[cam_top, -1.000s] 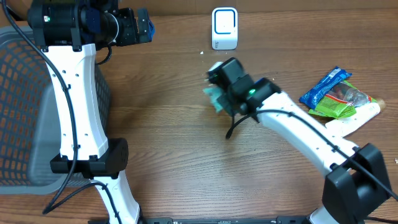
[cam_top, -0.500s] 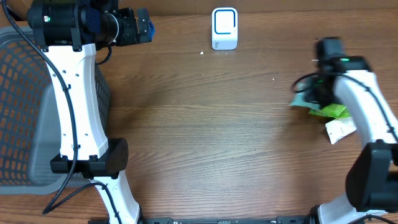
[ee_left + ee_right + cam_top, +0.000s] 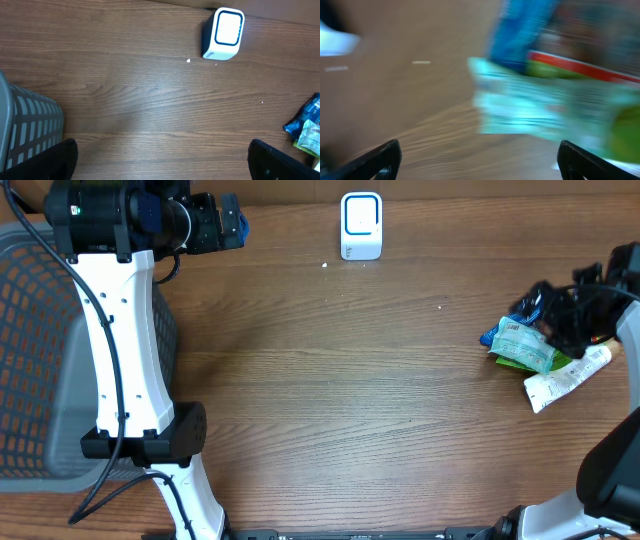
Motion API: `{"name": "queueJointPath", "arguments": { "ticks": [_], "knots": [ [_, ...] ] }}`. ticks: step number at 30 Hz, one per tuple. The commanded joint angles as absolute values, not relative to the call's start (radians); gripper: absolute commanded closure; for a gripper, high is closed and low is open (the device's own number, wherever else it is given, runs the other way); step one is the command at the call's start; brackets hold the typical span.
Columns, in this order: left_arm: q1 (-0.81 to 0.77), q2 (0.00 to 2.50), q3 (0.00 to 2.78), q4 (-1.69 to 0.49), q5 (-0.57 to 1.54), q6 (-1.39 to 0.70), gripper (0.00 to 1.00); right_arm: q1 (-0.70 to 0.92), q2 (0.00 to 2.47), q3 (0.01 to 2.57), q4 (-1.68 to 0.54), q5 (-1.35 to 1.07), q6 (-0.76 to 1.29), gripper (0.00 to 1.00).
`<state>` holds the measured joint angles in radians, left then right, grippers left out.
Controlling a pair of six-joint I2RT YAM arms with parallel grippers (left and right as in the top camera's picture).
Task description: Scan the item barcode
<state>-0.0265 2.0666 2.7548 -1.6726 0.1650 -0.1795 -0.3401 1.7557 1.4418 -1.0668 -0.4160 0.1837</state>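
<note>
The white barcode scanner [image 3: 360, 225] stands at the back of the table, also in the left wrist view [image 3: 223, 33]. A teal packet [image 3: 520, 340] lies on the pile of items at the right; the right wrist view shows it blurred [image 3: 535, 105], lying free ahead of the jaws. My right gripper [image 3: 540, 315] hovers over that pile, open [image 3: 480, 165], with nothing between its fingers. My left gripper [image 3: 232, 220] is high at the back left, open and empty [image 3: 162, 160].
A blue packet [image 3: 493, 335], a green packet [image 3: 540, 360] and a white tube [image 3: 565, 377] make up the pile at the right. A grey mesh basket [image 3: 40, 360] stands along the left edge, beside the left arm's column.
The right arm swung from in front of the scanner to the right with the teal packet, then opened and left it on the pile. The left arm stayed still.
</note>
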Motion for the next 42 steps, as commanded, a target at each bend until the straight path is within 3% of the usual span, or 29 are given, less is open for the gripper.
{"name": "queueJointPath", "arguments": {
  "ticks": [1, 4, 5, 8, 14, 22, 29, 33, 42],
  "knots": [
    [-0.039, 2.048, 2.755, -1.672, 0.173, -0.168, 0.00, -0.325, 1.639, 1.549, -1.063, -0.892, 0.187, 0.00],
    [-0.039, 2.048, 2.755, -1.672, 0.173, -0.168, 0.00, -0.295, 1.571, 1.585, -1.081, -1.144, 0.253, 0.00],
    [-0.039, 2.048, 2.755, -1.672, 0.173, -0.168, 0.00, -0.270, 1.519, 1.589, -1.083, -1.260, 0.409, 0.00],
    [-0.039, 2.048, 2.755, -1.672, 0.173, -0.168, 0.01, -0.237, 1.467, 1.589, -1.083, -1.277, 0.593, 0.00],
    [-0.039, 2.048, 2.755, -1.672, 0.173, -0.168, 0.00, -0.219, 1.451, 1.589, -1.083, -1.255, 0.610, 0.00],
    [-0.039, 2.048, 2.755, -1.672, 0.173, -0.168, 0.00, -0.219, 1.452, 1.589, -1.083, -0.865, 0.610, 0.00],
    [-0.039, 2.048, 2.755, -1.672, 0.173, -0.168, 0.00, -0.219, 1.452, 1.589, -1.083, -0.797, 0.610, 0.00],
    [-0.039, 2.048, 2.755, -1.672, 0.173, -0.168, 0.00, -0.205, 1.438, 1.589, -1.089, -0.619, 0.609, 0.00],
    [-0.039, 2.048, 2.755, -1.672, 0.173, -0.168, 0.00, 0.051, 1.234, 1.527, -1.132, -0.062, 0.401, 0.00]
  ]
}}
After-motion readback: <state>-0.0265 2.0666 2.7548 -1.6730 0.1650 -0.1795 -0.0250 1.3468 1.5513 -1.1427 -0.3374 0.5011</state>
